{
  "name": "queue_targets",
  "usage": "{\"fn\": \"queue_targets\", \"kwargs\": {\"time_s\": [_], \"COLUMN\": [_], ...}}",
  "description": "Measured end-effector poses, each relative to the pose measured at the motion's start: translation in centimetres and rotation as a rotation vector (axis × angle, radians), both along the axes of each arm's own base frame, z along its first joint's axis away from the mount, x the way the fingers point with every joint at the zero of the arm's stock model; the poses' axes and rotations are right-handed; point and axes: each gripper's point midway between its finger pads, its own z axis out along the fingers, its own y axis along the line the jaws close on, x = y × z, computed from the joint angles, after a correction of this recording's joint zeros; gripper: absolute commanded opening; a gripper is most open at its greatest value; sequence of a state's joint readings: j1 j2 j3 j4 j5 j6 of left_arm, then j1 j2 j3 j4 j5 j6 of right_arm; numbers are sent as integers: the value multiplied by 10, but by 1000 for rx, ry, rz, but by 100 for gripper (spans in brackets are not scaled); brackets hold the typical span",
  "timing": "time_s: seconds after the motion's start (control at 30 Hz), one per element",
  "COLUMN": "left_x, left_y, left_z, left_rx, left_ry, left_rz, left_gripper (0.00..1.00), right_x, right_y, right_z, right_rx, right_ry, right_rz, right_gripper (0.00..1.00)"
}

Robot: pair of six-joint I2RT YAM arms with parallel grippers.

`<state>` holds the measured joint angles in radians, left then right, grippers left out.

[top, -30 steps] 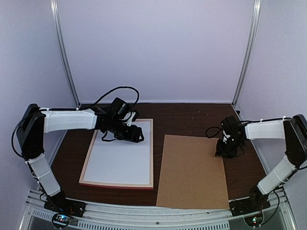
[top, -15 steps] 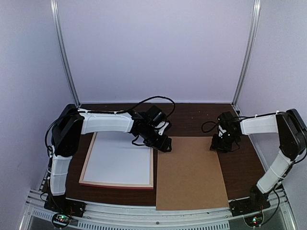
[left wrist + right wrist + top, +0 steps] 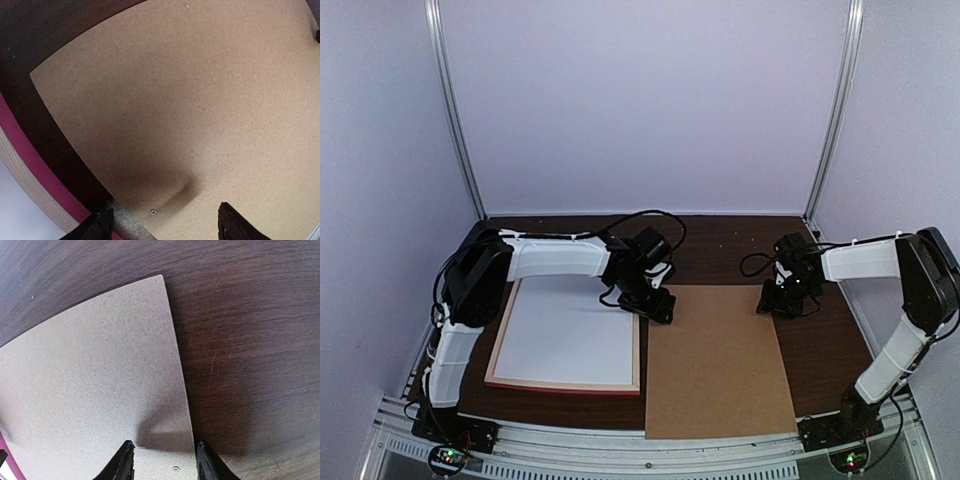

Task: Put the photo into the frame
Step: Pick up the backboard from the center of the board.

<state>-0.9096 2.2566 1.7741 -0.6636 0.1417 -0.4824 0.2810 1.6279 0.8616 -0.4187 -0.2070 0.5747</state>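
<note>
Flanking the brown board (image 3: 720, 360): left claw (image 3: 165, 221), right claw (image 3: 165, 458); both parted

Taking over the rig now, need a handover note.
Left gripper: open, low over the far left corner of the plain brown rectangular backing board.
Right gripper: open, over the board's right edge, near its far corner.
Pink-edged rectangular frame: flat, left of the board, white sheet inside.
Done: unclear; the photo's printed side shows nowhere.
Left: probably lay the board into the frame.
</note>
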Motion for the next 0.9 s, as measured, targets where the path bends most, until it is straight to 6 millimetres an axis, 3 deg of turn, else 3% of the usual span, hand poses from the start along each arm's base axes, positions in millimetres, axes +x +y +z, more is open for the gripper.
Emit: {"fn": "queue_targets", "kwargs": {"time_s": [0.9], "left_x": [17], "left_y": [-6], "left_z": [-9], "left_rx": [41], "left_ry": [35], "left_rz": [98], "left_gripper": [72], "right_x": [0], "right_y": [3], "right_z": [0], "right_rx": [41], "right_ry": [9], "right_rz": [7], "right_gripper": [41]}}
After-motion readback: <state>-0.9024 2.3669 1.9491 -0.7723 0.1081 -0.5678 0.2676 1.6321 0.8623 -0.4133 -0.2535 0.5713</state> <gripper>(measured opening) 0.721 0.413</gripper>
